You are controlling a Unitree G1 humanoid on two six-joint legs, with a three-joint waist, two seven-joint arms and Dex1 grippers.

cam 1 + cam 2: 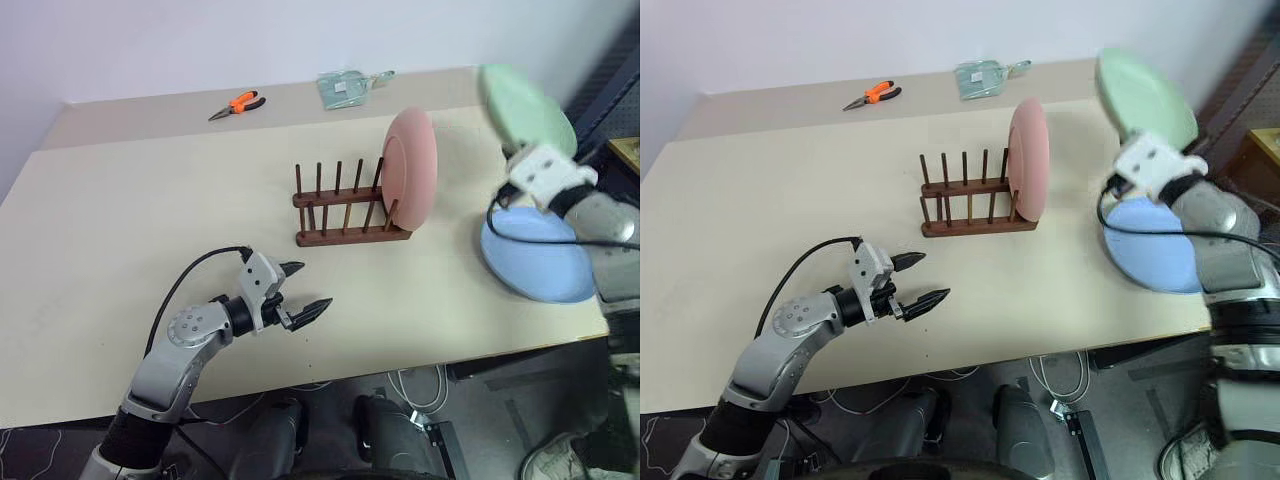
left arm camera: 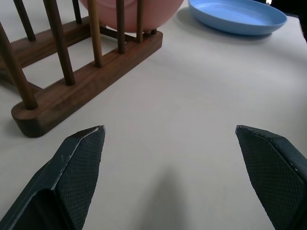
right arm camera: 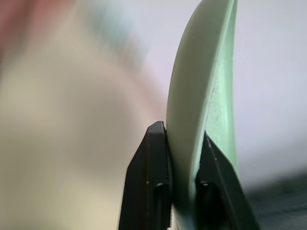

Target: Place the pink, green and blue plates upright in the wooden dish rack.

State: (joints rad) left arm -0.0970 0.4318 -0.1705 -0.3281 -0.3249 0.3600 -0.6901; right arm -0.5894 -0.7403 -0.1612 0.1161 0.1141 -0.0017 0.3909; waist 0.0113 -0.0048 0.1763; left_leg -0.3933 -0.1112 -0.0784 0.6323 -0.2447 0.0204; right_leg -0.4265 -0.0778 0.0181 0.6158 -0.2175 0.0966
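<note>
One down, two to go. The round pale pink plate (image 1: 410, 179) already stands upright at the right end of the small dark-brown wooden peg rack (image 1: 345, 208) mid-table. The right pincer (image 3: 184, 158) is clamped on the rim of the mint green plate (image 1: 1145, 98), held up in the air right of the rack. The light blue plate (image 1: 537, 255) lies flat at the beige table's (image 1: 150, 200) right edge. The left pincer (image 1: 918, 279) hangs wide open with nothing in it, near side.

The green plate (image 3: 201, 96) is cut off at the right wrist view's top and bottom edges, its background smeared. The pink plate (image 2: 134, 12) is cropped by the left wrist view's top edge. The right arm hides part of the blue plate (image 1: 540, 262).
</note>
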